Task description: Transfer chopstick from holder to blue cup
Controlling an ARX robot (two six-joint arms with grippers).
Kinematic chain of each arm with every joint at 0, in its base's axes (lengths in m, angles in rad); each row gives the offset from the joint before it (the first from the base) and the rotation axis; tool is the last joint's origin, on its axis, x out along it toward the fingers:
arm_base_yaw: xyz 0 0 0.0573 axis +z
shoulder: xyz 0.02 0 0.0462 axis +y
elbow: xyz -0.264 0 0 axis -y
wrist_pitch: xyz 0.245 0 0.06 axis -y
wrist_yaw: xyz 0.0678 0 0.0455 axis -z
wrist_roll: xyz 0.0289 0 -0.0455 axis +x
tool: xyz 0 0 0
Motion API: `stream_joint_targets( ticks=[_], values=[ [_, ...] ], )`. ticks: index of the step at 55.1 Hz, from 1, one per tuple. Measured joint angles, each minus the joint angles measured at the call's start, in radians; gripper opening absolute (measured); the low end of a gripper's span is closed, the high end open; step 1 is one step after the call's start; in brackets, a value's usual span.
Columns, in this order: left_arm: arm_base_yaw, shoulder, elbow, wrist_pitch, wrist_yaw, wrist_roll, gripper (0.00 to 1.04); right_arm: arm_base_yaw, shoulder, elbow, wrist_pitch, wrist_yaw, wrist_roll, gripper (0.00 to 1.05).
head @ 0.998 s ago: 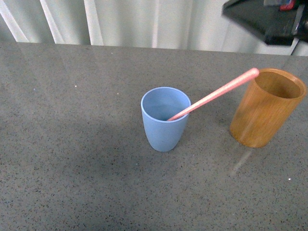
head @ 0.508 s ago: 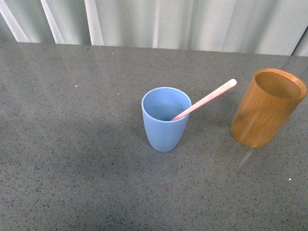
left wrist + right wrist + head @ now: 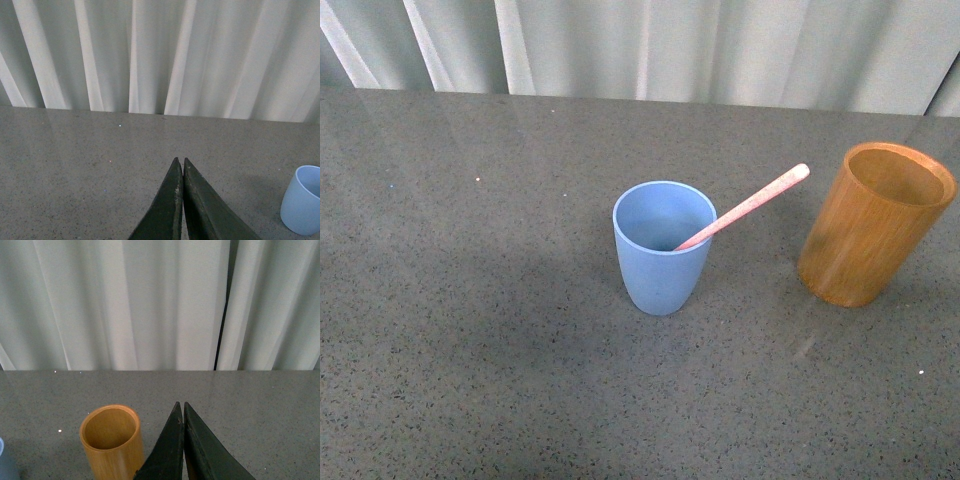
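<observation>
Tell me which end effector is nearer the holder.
Right. The right end effector, shut and empty, hangs back from the holder but still sees it. The left end effector, also shut, sees only the blue cup off to one side.

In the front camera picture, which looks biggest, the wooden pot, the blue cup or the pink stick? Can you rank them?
Largest to smallest, as they look in the front view:
1. The orange-brown wooden cylinder holder, tallest and bulkiest.
2. The light-blue plastic cup, shorter and narrower.
3. The slim pink speckled chopstick, long but very thin, its lower end hidden inside the cup.
</observation>
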Motion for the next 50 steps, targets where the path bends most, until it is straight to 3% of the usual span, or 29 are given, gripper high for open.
stream_joint_targets(
  ticks=[19, 50],
  values=[
    [0.0, 0.0, 0.0, 0.0, 0.0, 0.0, 0.04, -0.003, -0.269, -0.003, -0.249, -0.007, 0.0, 0.01],
    [0.0, 0.0, 0.0, 0.0, 0.0, 0.0, 0.04, -0.003, -0.476, -0.004, -0.451, -0.007, 0.0, 0.01]
  ],
)
